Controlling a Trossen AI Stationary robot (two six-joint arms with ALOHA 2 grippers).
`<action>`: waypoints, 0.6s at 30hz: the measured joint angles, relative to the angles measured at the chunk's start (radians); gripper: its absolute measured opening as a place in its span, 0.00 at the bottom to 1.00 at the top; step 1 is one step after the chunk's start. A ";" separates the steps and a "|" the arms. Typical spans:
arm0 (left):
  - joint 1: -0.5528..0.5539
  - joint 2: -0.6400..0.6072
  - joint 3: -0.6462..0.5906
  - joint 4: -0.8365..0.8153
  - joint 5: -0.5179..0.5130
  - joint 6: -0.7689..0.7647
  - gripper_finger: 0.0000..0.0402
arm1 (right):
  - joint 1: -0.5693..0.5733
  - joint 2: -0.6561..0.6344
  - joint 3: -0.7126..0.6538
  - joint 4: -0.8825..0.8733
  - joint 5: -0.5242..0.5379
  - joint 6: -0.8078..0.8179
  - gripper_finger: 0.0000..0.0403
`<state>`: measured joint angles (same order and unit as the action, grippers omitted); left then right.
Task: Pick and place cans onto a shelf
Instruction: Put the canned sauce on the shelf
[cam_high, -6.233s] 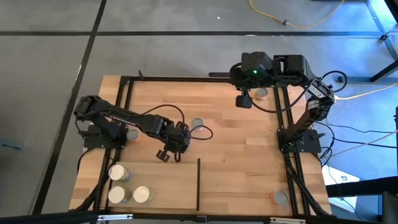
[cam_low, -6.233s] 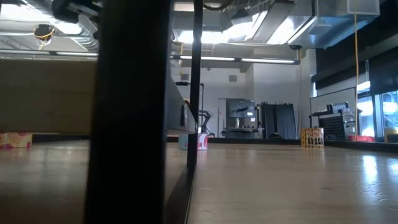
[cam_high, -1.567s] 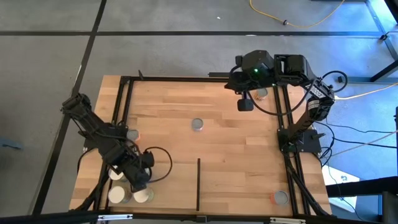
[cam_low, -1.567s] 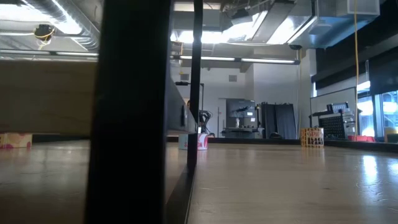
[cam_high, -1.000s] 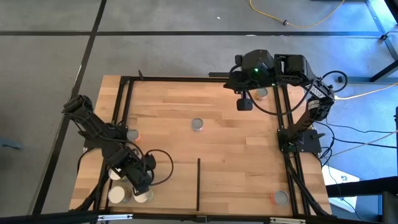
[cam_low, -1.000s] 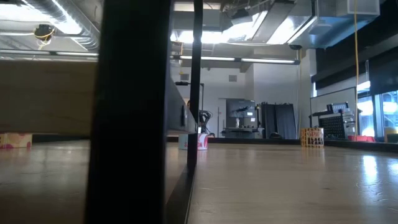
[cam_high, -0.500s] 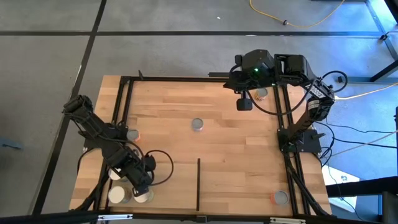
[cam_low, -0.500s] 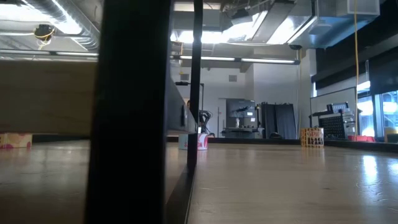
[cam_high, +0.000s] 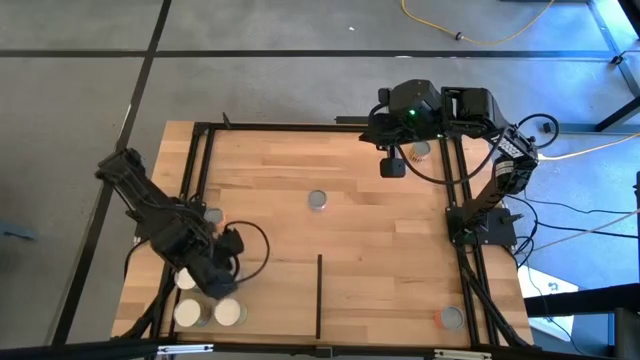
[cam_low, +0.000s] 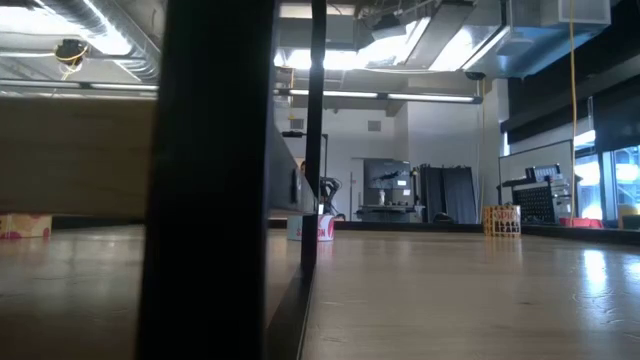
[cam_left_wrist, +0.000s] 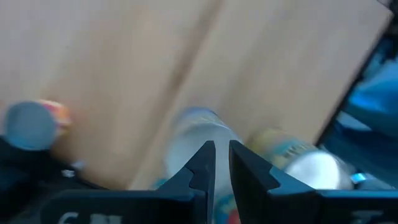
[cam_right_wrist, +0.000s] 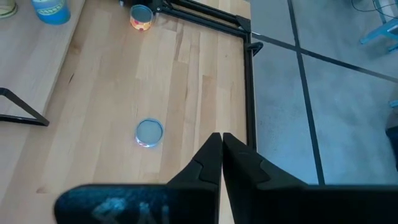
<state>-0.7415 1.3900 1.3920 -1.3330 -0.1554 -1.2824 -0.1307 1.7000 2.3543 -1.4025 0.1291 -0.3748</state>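
Broadly, the wooden table (cam_high: 380, 235) carries everything, with the shelf (cam_high: 255, 300) at its near-left corner, bounded by a thin black divider (cam_high: 319, 295). Over that shelf hangs the left gripper (cam_high: 218, 283), its two fingers (cam_left_wrist: 202, 163) drawn almost together with only a thin slit between them and nothing held. Just beyond its tips stand two pale-topped cans (cam_high: 228, 312) (cam_high: 188, 314) side by side; a third can (cam_high: 186, 279) shows partly from under the arm beside the gripper. In the left wrist view a blurred can (cam_left_wrist: 198, 138) sits right ahead of the fingertips. Behind the left gripper, near the arm's base, is another can (cam_high: 213, 216). Well off toward mid-table a grey-topped can (cam_high: 317, 200) stands alone. The right gripper (cam_high: 392, 163) waits at the far right edge, fingers (cam_right_wrist: 210, 158) pressed together, empty, with a can (cam_high: 420, 150) just beside it. One orange-labelled can (cam_high: 452, 318) stands at the near-right corner
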 joint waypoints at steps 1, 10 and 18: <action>0.004 -0.001 0.005 -0.025 -0.017 -0.010 0.10 | 0.000 0.000 0.000 0.000 0.000 0.000 0.04; 0.059 -0.008 0.001 -0.237 -0.065 -0.108 0.02 | 0.000 0.000 0.000 0.000 0.000 0.000 0.04; 0.076 -0.011 -0.090 -0.209 -0.025 -0.097 0.00 | 0.000 0.000 0.000 0.000 0.000 0.000 0.04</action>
<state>-0.6655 1.3788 1.3017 -1.5423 -0.1802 -1.3796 -0.1304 1.7000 2.3543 -1.4025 0.1291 -0.3752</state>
